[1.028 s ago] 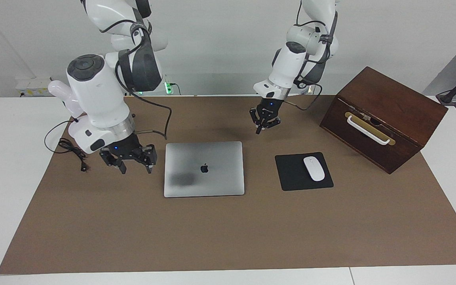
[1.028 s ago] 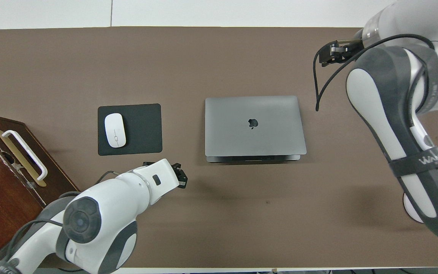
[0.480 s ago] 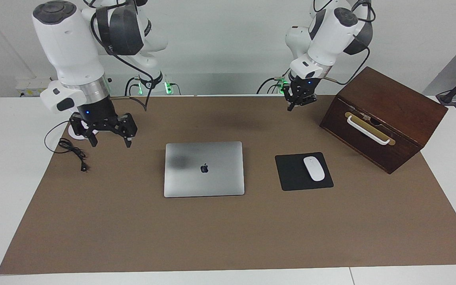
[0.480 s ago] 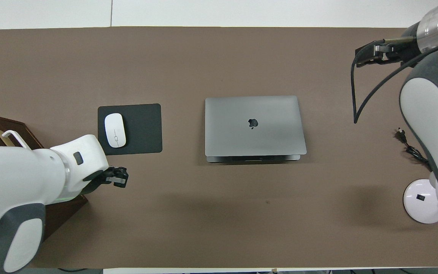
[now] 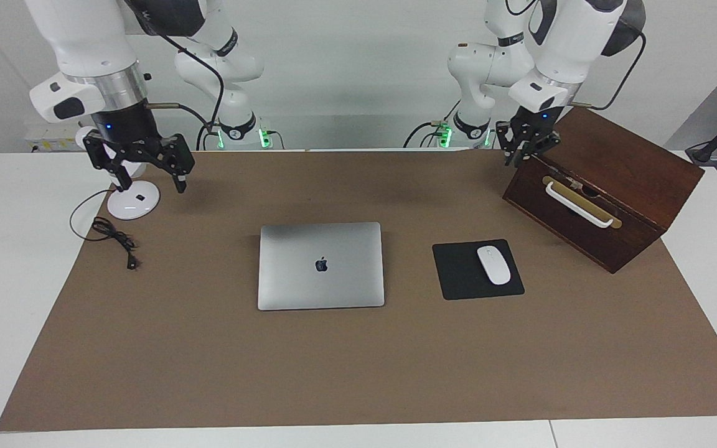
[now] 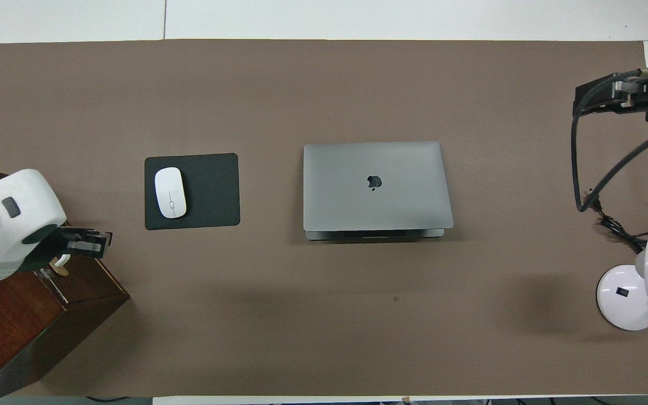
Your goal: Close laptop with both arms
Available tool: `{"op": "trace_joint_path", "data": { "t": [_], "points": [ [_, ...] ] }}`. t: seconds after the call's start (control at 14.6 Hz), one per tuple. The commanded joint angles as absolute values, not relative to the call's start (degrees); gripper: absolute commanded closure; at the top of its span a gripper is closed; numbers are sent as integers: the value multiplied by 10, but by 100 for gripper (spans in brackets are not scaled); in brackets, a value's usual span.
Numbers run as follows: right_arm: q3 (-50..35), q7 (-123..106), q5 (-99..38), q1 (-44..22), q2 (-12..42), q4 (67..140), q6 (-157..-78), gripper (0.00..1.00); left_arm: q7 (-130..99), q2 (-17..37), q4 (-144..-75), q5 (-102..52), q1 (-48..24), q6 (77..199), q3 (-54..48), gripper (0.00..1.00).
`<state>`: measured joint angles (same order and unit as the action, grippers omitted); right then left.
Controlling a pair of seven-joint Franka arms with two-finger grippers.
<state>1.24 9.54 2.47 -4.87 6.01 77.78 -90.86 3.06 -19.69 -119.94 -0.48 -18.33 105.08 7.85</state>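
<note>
The silver-grey laptop (image 5: 321, 264) (image 6: 377, 185) lies shut and flat in the middle of the brown mat, its dark logo facing up. Nothing touches it. My right gripper (image 5: 152, 185) (image 6: 588, 98) hangs open in the air over the mat's edge at the right arm's end, well to one side of a white lamp base, with nothing between its fingers. My left gripper (image 5: 523, 155) (image 6: 90, 243) is raised over the upper edge of the wooden box at the left arm's end. It holds nothing that I can see.
A dark wooden box (image 5: 607, 186) (image 6: 20, 315) with a white handle stands at the left arm's end. Between it and the laptop, a white mouse (image 5: 493, 265) rests on a black mouse pad (image 5: 458, 274). A white lamp base (image 5: 133, 202) and a black cable (image 5: 112, 239) lie at the right arm's end.
Both arms have risen and swung away from the laptop toward their own ends of the table. The laptop has not moved.
</note>
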Motion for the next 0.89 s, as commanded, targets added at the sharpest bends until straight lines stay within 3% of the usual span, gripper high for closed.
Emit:
{"op": "trace_joint_path", "data": {
  "t": [0.0, 0.34, 0.82],
  "points": [
    [7, 104, 15, -32, 19, 811, -883, 0, 35, -185, -1166, 6, -135, 1034, 74, 0],
    [6, 73, 15, -18, 8, 810, -883, 0, 31, -185, -1151, 13, -101, 1046, 74, 0],
    [8, 38, -3, -16, 5, 805, -854, 0, 27, -108, -1038, -3, -76, 996, 75, 0]
  ]
}}
